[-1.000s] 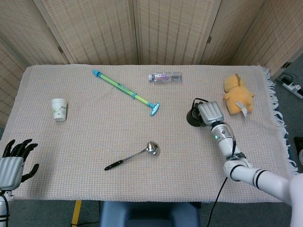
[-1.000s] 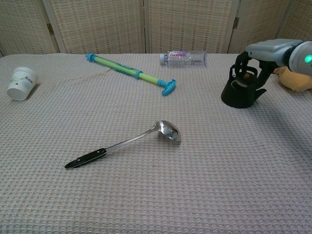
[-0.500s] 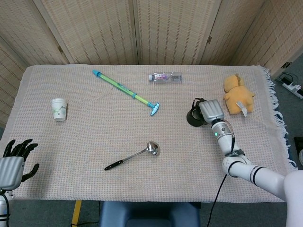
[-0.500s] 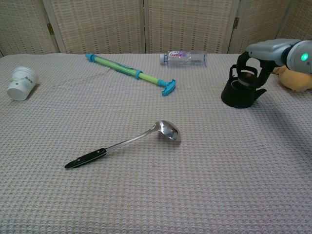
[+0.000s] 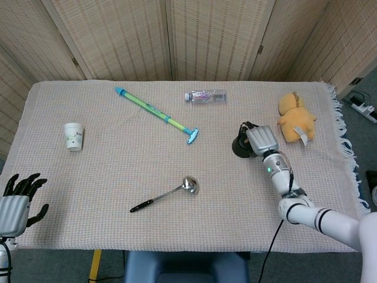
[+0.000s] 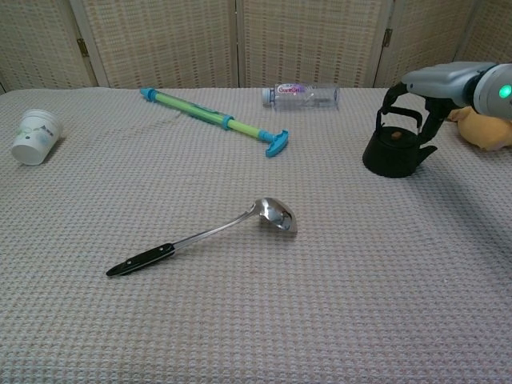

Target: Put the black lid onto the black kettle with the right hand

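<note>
The black kettle (image 6: 392, 155) stands at the right of the table, and in the head view the kettle (image 5: 240, 147) is half hidden under my right hand (image 5: 261, 140). The black lid (image 6: 396, 138) with its brown knob sits on the kettle's mouth, under the arched handle. My right hand (image 6: 438, 83) hovers just above, its dark fingers (image 6: 390, 99) spread down either side of the handle and holding nothing. My left hand (image 5: 16, 202) lies at the table's near left corner with its fingers spread, empty.
A ladle (image 6: 210, 234) lies mid-table. A green and blue water pump (image 6: 213, 119) and a clear bottle (image 6: 304, 95) lie at the back, a paper cup (image 6: 34, 137) at far left. A yellow plush toy (image 5: 296, 119) sits right of the kettle.
The lid, held at the kettle's opening before, now rests seated on the kettle. My right hand's fingers have come off it and risen slightly. The left hand has not moved.
</note>
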`<action>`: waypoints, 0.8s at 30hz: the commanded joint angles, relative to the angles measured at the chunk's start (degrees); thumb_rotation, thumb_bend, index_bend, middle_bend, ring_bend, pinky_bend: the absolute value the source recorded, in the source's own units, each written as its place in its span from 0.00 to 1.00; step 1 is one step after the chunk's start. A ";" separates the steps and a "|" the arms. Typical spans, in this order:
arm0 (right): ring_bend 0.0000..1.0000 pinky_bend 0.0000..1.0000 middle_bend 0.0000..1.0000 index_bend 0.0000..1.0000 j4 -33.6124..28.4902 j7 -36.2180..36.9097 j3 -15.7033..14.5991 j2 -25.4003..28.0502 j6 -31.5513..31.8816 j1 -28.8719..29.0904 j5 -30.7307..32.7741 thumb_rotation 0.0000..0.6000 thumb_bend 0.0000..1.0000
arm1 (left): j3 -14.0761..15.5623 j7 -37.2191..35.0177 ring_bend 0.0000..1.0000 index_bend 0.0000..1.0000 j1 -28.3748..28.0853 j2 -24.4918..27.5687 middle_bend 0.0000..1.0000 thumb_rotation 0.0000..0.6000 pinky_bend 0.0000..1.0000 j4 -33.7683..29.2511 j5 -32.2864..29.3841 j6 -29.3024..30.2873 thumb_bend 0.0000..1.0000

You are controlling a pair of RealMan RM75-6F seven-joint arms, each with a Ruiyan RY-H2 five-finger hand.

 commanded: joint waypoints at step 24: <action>0.36 0.28 0.29 0.36 -25.59 19.30 -12.91 19.77 42.52 -32.12 -35.21 1.00 0.33 | -0.35 1.93 0.18 0.22 0.06 -0.41 0.13 1.00 0.05 -2.19 0.84 1.24 0.29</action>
